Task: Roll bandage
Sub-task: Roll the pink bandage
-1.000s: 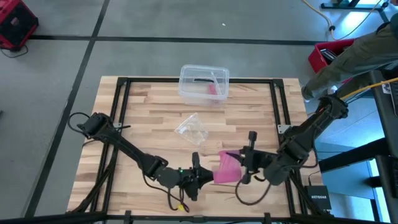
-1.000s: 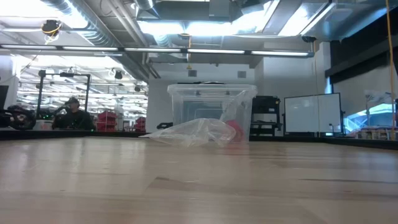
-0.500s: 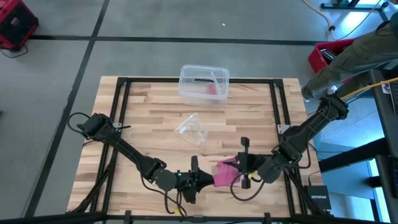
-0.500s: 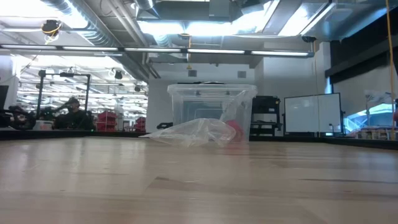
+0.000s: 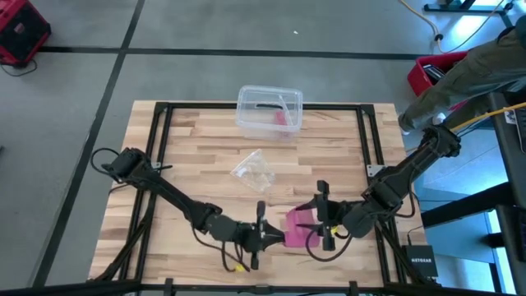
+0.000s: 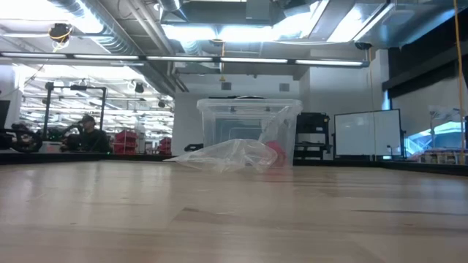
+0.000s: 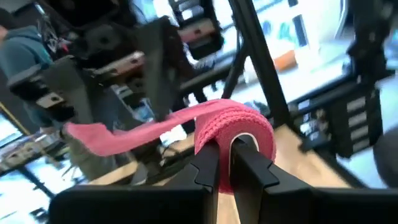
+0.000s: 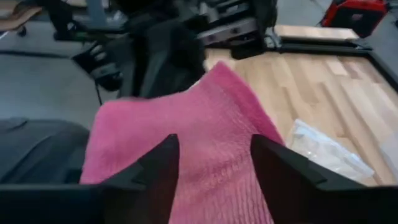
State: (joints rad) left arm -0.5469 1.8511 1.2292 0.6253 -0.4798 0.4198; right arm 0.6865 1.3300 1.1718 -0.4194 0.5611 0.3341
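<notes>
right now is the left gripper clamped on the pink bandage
Yes, in the left wrist view the left gripper has its fingers pinched on the rolled end of the bandage.

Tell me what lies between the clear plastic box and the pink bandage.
In the high view, a small clear plastic wrapper lies on the wood between the clear plastic box and the bandage.

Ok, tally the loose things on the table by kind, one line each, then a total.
Pink bandage, held by the left gripper: 1
Clear plastic box, at the far edge: 1
Clear plastic wrapper, mid-table: 1
Total: 3
</notes>
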